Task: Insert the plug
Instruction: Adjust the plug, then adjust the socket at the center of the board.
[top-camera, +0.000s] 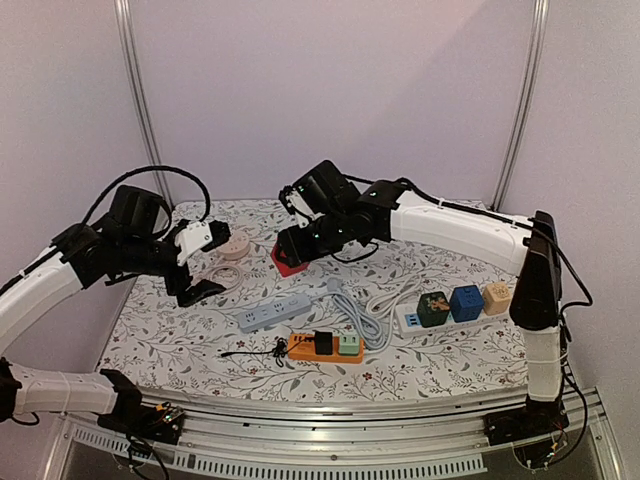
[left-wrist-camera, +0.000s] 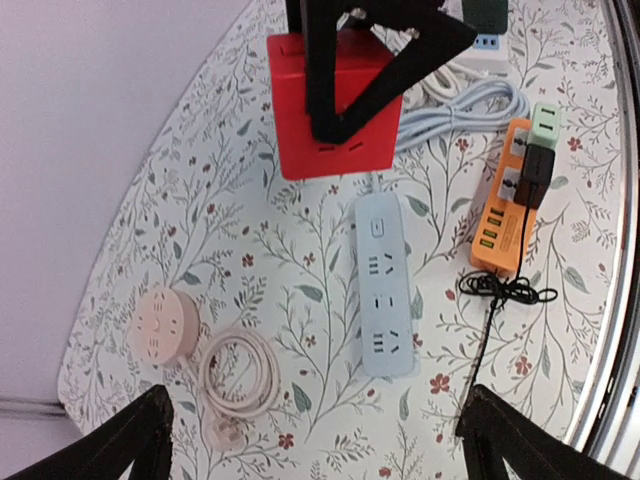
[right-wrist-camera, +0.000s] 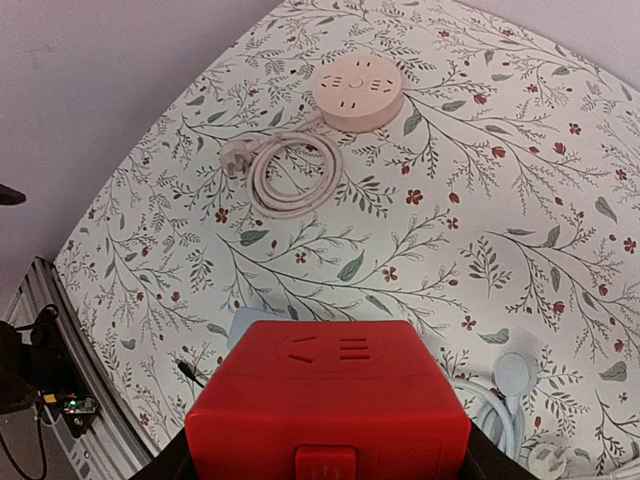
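Red plastic filled the lower right wrist view: the red socket cube (right-wrist-camera: 330, 400) sat pinched between the jaws of the right gripper (top-camera: 297, 250), seemingly held well above the table (top-camera: 180, 345) near its middle. I found the left gripper (left-wrist-camera: 318, 425) spread wide and empty, hovering over the left part of the cloth. I could not settle which plug the task meant. The likeliest candidate was the white plug (right-wrist-camera: 512, 372), which lay loose on the cloth near the cube on the robot's right, by the white cable coil (top-camera: 365, 318). I judged the right arm the nearer to it, but its jaws were occupied. From the left gripper the plug lay across the table, beyond the light-blue strip (left-wrist-camera: 385, 285), whose long axis ran straight away from that hand toward the cube. The pink round socket (left-wrist-camera: 165, 325) and its coiled cord (left-wrist-camera: 240, 372) flanked that strip on one side and the orange strip (left-wrist-camera: 505, 200) on the other. Open cloth lay between them, though the right arm crowded the far end.
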